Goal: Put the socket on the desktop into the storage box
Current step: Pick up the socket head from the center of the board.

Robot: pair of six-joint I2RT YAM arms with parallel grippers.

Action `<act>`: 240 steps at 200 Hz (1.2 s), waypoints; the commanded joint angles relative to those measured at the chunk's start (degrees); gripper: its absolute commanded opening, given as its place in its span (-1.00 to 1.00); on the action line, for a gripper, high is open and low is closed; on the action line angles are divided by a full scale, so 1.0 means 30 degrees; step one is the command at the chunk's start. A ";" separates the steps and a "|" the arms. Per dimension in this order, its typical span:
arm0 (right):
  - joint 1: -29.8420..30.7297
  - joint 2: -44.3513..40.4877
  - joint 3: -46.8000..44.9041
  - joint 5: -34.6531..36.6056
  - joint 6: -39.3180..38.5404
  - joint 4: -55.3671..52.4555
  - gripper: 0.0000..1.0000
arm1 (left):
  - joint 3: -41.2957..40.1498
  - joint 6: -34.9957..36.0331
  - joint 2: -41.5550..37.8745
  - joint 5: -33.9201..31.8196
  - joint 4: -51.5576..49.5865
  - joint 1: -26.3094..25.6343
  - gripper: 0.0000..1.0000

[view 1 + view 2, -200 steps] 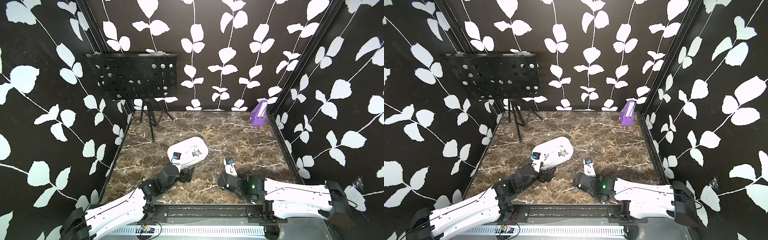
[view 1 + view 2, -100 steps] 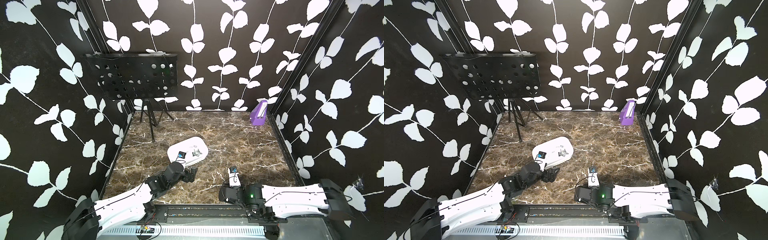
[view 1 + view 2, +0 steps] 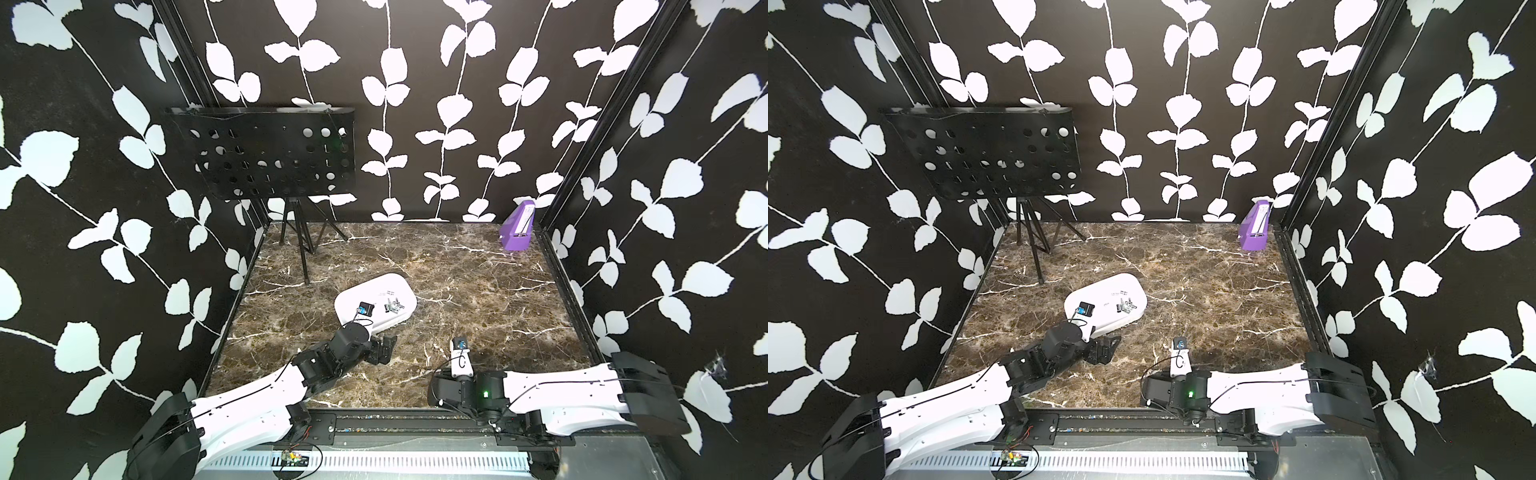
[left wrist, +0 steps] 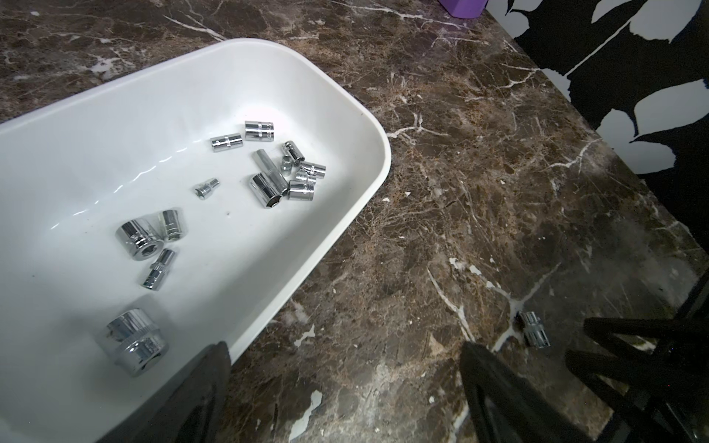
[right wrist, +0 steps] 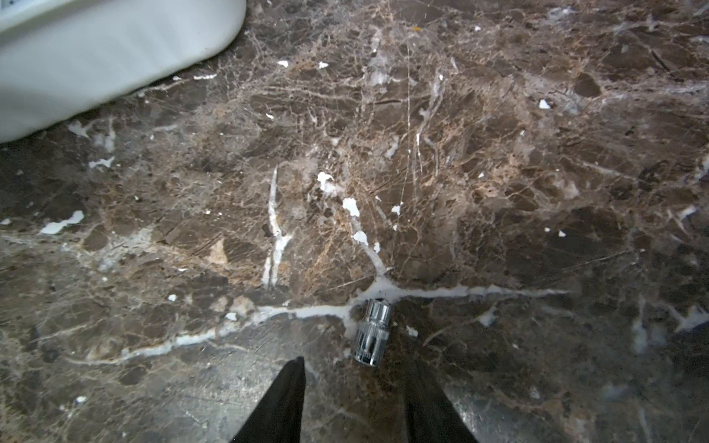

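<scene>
Lying on desktop [image 5: 498,153], socket [image 5: 372,331] (chrome), right gripper [image 5: 351,370] parted

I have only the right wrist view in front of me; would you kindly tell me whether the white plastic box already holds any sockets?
Observer: Yes, the white plastic storage box holds more than ten chrome sockets lying loose.
Operator: Thank you; where is the left gripper?
Observer: The left gripper is open and empty, beside that box's near edge.
Operator: What else is around?
Observer: A small purple upright box stands in the far corner on the right arm's side.
</scene>
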 commanded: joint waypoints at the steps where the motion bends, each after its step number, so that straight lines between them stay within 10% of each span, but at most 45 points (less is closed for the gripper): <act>1: 0.0161 0.0598 -0.0368 0.0670 0.0629 0.0276 -0.10 | 0.0444 -0.0006 -0.0133 -0.0063 0.0047 -0.0115 0.88; 240: -0.1264 0.4132 -0.0714 -0.0449 0.0692 0.2483 -0.52 | 0.0303 -0.0127 -0.0453 -0.0308 0.0012 -0.0132 0.88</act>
